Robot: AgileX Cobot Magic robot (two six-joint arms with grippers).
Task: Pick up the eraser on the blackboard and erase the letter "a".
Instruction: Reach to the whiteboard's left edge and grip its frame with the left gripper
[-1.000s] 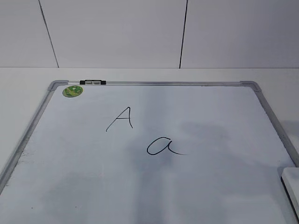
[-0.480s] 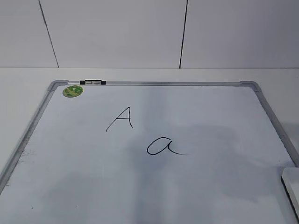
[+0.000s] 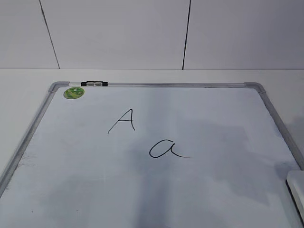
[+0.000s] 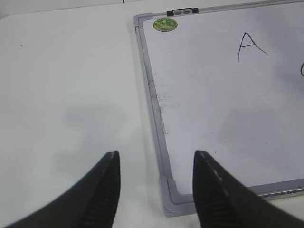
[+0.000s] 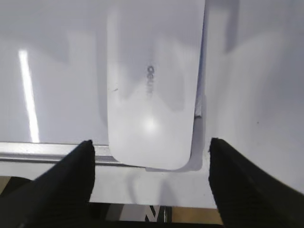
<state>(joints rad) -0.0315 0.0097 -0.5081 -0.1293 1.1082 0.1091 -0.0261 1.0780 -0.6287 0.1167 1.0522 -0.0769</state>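
Observation:
The blackboard [image 3: 95,180] is a white board with a silver frame, lying flat on the table. The letter "a" [image 3: 165,149] is written near its middle. The eraser [image 3: 296,187], a white oblong block, lies at the board's right edge, cut off by the picture. In the right wrist view the eraser [image 5: 151,80] rests on the board [image 5: 52,71], its near end over the silver frame. My right gripper [image 5: 151,145] is open, with a finger on each side of that end, not touching. My left gripper [image 4: 156,159] is open and empty over the board's near-left corner [image 4: 171,197].
A capital "A" [image 3: 124,121] is drawn left of and behind the "a". A round green sticker [image 3: 74,92] and a black-ended clip [image 3: 94,84] sit at the board's far left corner. White table [image 4: 66,85] lies left of the board. A tiled wall [image 3: 118,33] stands behind.
The soft shadow on the right part of the board has spread toward the eraser. The board, letters and eraser have not moved.

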